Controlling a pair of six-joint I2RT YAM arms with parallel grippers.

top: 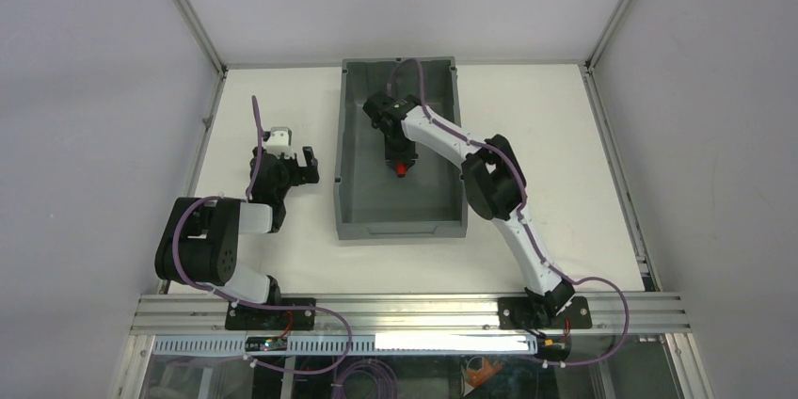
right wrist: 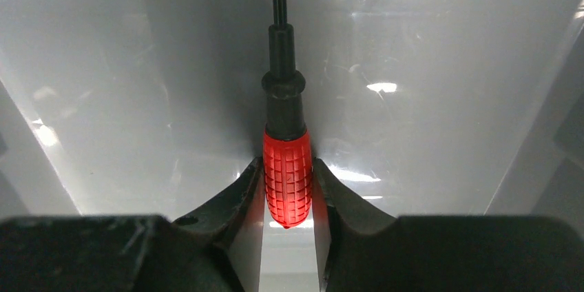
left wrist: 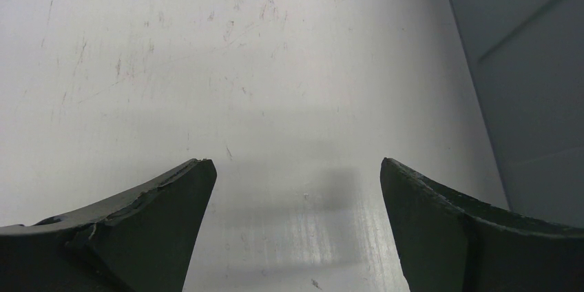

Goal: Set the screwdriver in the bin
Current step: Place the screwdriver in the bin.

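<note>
Right gripper (right wrist: 288, 171) is clamped on the red handle of the screwdriver (right wrist: 283, 109), which is held within the walls of the bin (top: 347, 164). Release is best made low over the floor, jaws opened fully, to prevent bounce-out.

A white table (top: 565, 135) fills the middle of the frame; seen from close, its surface has many fine scratches. Plain grey walls (top: 85, 88) stand at the left, right and top, with slanted metal posts (top: 188, 4) in the upper corners. Along the lower edge runs a silver rail (top: 423, 310). Below it are a white slotted strip (top: 423, 344) and a purple cable loop (top: 362, 382).
</note>
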